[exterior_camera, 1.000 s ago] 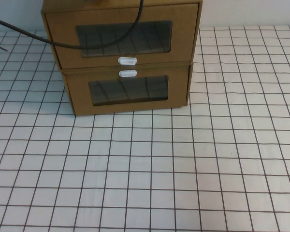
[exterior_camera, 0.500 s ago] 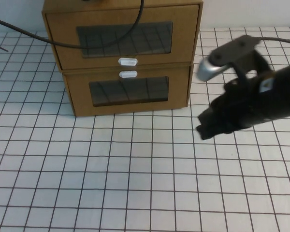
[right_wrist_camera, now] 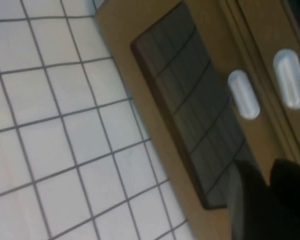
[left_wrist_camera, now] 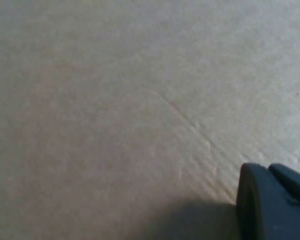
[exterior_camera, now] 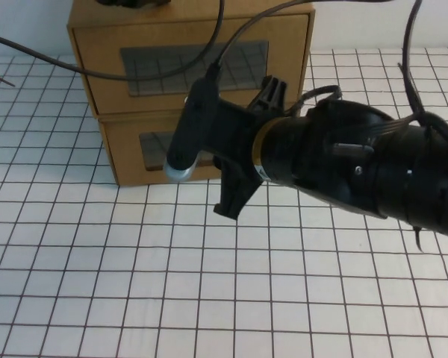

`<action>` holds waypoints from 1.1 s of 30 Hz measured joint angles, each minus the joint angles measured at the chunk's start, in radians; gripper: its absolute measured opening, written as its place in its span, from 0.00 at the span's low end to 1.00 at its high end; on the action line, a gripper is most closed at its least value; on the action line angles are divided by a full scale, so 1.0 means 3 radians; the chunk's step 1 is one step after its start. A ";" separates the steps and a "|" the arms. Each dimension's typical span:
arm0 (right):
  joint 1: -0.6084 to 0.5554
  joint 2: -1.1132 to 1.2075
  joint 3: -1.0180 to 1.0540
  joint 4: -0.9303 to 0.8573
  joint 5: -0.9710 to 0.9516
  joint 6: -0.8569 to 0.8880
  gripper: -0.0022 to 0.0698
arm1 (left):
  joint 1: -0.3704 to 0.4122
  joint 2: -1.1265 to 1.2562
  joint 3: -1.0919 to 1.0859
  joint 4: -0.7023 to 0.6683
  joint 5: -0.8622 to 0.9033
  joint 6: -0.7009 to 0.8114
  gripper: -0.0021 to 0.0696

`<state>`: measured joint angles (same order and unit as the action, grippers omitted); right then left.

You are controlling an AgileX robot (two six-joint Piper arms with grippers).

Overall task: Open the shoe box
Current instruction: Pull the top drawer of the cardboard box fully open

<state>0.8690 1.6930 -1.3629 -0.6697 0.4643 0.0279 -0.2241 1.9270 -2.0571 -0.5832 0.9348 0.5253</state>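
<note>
1. Missing the drawer tab [right_wrist_camera: 243, 93]: the right gripper [exterior_camera: 228, 203], just before the shoe box [exterior_camera: 104, 74] at the desk's [exterior_camera: 134, 283] far edge, jaw state untellable, could ram cardboard.
2. Sliding box: the left gripper [left_wrist_camera: 272, 200], close over its top, jaw state untellable, may not brace it.

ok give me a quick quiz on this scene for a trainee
1. True or false: the right gripper is in front of the box, near its lower window.
2. The left gripper is: A on the tiles, B close to bare cardboard, C at a handle.
3. Fill in: the box front shows ___ white handles.
Key: 1 true; 2 B; 3 two.
</note>
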 joint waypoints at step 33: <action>-0.0164 0.0979 -0.0766 -0.1008 -0.0110 0.0125 0.39 | 0.0000 0.0000 -0.0022 -0.0006 0.0203 -0.0036 0.03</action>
<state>0.8197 1.9867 -1.5928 -0.9721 0.4312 0.0654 -0.2241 1.9270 -2.0637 -0.5850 0.9956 0.5145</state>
